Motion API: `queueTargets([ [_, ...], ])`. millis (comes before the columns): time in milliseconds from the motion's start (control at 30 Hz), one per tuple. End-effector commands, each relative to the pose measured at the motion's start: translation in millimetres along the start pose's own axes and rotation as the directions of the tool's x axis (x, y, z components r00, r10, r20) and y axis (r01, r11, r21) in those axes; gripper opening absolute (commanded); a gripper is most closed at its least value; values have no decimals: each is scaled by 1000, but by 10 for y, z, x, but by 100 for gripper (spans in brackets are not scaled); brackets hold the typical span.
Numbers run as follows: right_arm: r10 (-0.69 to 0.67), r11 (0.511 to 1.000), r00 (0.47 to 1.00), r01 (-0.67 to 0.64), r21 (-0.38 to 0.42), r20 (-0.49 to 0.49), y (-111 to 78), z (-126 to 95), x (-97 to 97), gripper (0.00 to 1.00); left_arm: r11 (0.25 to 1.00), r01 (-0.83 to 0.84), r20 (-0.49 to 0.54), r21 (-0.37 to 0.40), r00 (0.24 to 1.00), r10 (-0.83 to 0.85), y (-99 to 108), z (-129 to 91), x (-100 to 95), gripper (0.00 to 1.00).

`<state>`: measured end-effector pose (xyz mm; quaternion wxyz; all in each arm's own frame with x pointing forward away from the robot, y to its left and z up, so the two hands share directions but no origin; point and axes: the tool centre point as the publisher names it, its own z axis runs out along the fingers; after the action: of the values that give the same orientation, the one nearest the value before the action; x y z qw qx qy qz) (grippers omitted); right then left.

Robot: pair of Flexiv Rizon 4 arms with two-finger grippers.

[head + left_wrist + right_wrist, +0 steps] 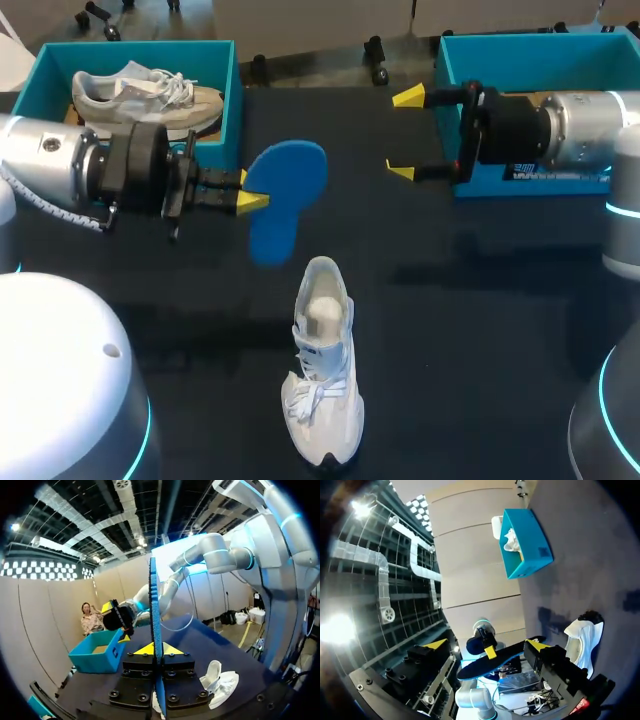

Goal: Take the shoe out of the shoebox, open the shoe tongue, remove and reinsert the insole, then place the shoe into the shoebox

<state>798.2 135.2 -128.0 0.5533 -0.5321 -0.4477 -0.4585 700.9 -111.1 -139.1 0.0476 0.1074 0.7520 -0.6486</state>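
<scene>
Clamping the blue insole (pixel 285 200) edge-on, left end effector (pixel 250 190); right end effector (pixel 404 134) wide apart.

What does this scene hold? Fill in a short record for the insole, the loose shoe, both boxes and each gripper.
insole: blue, held by the left gripper, clear of the loose shoe
left gripper: shut on the insole
right gripper: open, holding nothing, by the right box
loose shoe: white, upright, touched by neither gripper
left box: teal, holds a second shoe
right box: teal

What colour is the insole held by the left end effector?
Plain blue. The insole shows best in the head view, gripped by the left end effector.
</scene>
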Motion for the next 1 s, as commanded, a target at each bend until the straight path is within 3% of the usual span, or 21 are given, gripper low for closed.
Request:
queueTargets([
  [33, 1, 1000, 1000, -1, -1, 2, -1, 9, -2, 100, 1000, -1, -6, -2, 1000, 1, 1, 6, -27, 0],
  [133, 1, 1000, 1000, -1, -1, 2, -1, 9, -2, 100, 1000, -1, -6, -2, 1000, 1, 1, 6, -27, 0],
  [267, 1, 1000, 1000, -1, -1, 2, -1, 9, -2, 100, 978, 198, 19, -65, 980, -197, -47, -33, -146, 0],
  [500, 1, 1000, 1000, -1, -1, 2, -1, 9, -2, 100, 857, 488, 64, -164, 873, -484, -119, -56, -286, 0],
  [767, 1, 1000, 1000, -1, -1, 2, -1, 9, -2, 100, 657, 719, 72, -227, 685, -725, -172, -122, -295, 0],
  [1000, 1, 1000, 1000, -1, -1, 2, -1, 9, -2, 100, 387, 886, 74, -254, 417, -906, -152, -68, -373, 0],
])
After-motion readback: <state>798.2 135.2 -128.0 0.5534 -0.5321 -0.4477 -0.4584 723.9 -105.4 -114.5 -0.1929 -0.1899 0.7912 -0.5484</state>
